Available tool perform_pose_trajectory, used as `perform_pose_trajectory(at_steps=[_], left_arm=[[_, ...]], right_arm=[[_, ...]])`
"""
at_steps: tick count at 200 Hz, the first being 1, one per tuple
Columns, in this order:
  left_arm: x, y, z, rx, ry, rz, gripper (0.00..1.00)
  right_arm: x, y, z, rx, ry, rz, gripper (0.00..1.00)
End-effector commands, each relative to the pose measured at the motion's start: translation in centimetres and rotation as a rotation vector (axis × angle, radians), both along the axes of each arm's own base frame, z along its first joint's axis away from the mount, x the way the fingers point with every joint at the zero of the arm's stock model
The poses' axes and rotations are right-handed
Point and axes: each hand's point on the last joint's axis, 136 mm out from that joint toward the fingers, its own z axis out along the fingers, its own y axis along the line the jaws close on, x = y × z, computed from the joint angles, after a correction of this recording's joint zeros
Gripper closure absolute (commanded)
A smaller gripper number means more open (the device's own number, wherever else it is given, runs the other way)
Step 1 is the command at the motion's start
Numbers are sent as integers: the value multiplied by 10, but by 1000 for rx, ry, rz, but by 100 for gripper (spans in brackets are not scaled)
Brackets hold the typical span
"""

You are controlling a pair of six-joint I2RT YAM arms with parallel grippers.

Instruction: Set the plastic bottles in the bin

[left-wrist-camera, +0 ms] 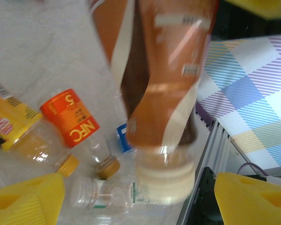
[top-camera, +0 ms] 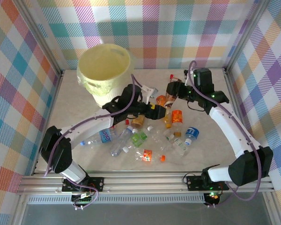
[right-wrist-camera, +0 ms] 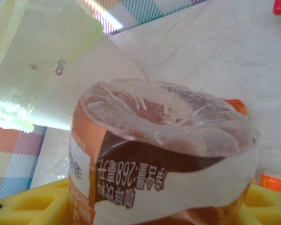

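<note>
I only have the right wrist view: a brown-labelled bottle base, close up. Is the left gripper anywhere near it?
Observer: Yes; the top view shows the left gripper right beside the right gripper, mid-table, near the loose bottles.
Operator: Is it gripping the bottle?
Observer: No; in the left wrist view its fingers stand apart from the orange-brown bottle, the cap between them.
Operator: What else does that view show?
Observer: An orange-labelled bottle lying on the table.

Pale marbled table (top-camera: 75,112) carried the bin (top-camera: 104,70) at its far-left corner, plastic bottles (top-camera: 103,136) lay strewn near-right of the bin, a loose red cap (top-camera: 172,75) sat well right of the bin.
</note>
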Motion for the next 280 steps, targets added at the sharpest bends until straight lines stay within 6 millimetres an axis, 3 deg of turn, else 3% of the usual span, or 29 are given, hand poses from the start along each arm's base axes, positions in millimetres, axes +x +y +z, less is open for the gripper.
perform_pose_trajectory(at_steps=[1, 74, 141, 200, 210, 232, 247, 280], left_arm=[[-4, -22, 28, -68, -62, -39, 19], [-2, -34, 30, -95, -65, -26, 53], [-8, -44, 29, -102, -56, -64, 44], [-8, -43, 34, -106, -65, -56, 67], [-9, -42, 36, -108, -62, -52, 67], [-9, -33, 36, -80, -50, -16, 68], [-8, -22, 34, -42, -41, 20, 68], [0, 13, 47, -13, -25, 111, 67]], right_arm=[[-16, 9, -1, 19, 19, 57, 40], [-33, 8, -1, 27, 25, 64, 40], [-36, 10, 2, 39, 24, 76, 40], [-37, 10, 0, 37, 28, 76, 39], [-38, 11, 2, 43, 27, 80, 36], [-42, 13, 14, 69, 5, 96, 14], [-48, 11, 28, 77, -29, 100, 5], [-70, 7, 55, 98, -113, 131, 0]])
